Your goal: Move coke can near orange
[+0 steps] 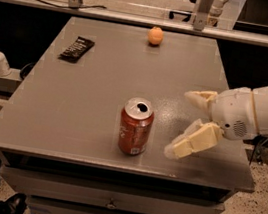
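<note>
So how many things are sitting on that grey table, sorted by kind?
Drink cans: 1, the coke can
Fruit: 1, the orange
Snack wrappers: 1, the black wrapper
Total: 3
The gripper hovers open beside the coke can, not touching it.

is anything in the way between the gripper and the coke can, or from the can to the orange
Nothing visible. The gripper hovers just right of the coke can, fingers open, with only bare table between. The stretch from can to orange is bare too; the black wrapper lies off to the left.
</note>
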`<state>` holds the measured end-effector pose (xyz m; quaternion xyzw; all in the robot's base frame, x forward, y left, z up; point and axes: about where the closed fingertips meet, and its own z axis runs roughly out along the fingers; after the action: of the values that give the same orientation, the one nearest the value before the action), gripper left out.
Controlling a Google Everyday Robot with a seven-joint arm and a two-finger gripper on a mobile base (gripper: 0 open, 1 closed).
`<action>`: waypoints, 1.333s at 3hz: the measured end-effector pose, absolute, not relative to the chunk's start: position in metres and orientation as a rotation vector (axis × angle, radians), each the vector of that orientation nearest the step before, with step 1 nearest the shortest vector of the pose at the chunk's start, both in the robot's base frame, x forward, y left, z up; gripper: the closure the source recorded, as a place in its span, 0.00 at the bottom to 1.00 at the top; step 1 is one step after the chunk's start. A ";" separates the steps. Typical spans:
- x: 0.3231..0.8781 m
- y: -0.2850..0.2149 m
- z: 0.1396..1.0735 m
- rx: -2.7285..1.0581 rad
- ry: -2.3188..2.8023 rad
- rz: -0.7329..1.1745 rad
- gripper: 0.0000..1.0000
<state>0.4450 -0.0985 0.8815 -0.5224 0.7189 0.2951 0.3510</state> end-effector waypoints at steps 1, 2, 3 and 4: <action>0.430 -0.060 0.884 -1.331 1.691 0.874 0.00; 0.417 -0.019 0.882 -1.312 1.565 0.931 0.00; 0.415 0.015 0.876 -1.310 1.493 0.943 0.25; 0.419 0.020 0.867 -1.301 1.493 0.925 0.49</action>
<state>0.4194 0.0196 0.8666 -0.5286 0.6065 0.3758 0.4599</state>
